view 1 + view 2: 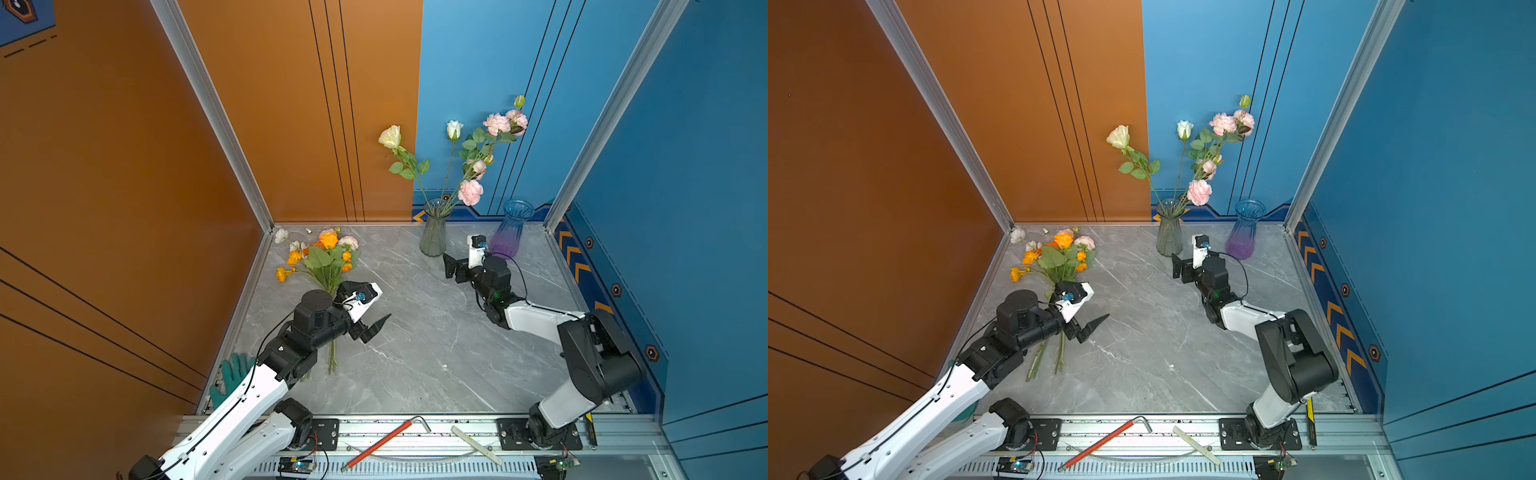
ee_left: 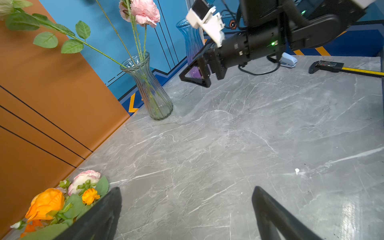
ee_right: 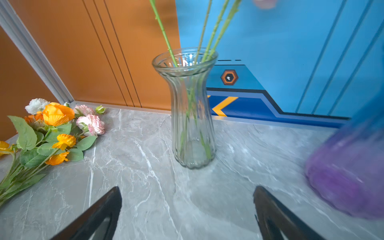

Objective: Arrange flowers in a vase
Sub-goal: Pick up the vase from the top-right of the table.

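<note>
flowers (image 1: 326, 257) on marble tabletop (image 1: 436, 353), orange wall (image 1: 104, 187)

Bright even light, blurred purple vase (image 3: 349, 174)

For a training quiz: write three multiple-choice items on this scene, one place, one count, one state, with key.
1. Where does the loose bunch lie? A) on the table by the orange wall B) in a vase C) on the front rail
2. How many stems stand in the clear vase? A) one B) four C) six
3. How is the right gripper? A) shut on a stem B) shut on a vase C) open, empty
Key: 1 A, it lies flat on the table; 2 B, four stems pass the rim; 3 C, jaws apart, nothing between.
</note>
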You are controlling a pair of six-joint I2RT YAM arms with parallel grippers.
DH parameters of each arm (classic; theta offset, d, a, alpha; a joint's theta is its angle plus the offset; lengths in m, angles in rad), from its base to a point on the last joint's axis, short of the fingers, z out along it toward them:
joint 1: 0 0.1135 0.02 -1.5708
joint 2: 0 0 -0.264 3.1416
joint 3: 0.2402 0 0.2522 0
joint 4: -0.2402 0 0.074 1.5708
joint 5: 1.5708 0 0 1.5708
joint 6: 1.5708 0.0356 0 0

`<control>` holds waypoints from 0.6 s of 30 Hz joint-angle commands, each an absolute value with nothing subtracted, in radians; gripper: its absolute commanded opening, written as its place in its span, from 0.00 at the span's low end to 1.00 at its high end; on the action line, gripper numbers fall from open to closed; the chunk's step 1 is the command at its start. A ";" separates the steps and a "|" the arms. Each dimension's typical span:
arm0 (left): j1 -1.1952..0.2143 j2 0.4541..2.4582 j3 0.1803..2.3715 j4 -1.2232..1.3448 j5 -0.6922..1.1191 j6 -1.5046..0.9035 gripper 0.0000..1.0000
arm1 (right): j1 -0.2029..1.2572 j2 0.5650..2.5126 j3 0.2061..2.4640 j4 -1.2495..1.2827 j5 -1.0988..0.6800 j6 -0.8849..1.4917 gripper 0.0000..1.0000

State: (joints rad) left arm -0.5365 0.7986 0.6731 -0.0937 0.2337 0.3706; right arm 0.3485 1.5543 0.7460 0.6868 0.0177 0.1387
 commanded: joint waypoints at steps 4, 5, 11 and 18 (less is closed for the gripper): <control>-0.537 0.788 0.666 -0.071 0.263 0.347 0.98 | 0.261 1.313 0.678 0.459 0.257 0.205 1.00; -0.537 0.787 0.664 -0.071 0.270 0.348 0.98 | 0.238 1.304 0.694 0.442 0.272 0.207 1.00; -0.544 0.783 0.664 -0.074 0.262 0.351 0.98 | 0.124 1.436 0.858 0.438 0.296 0.153 1.00; -0.544 0.785 0.664 -0.077 0.263 0.354 0.98 | 0.074 1.705 0.950 0.686 0.220 0.016 1.00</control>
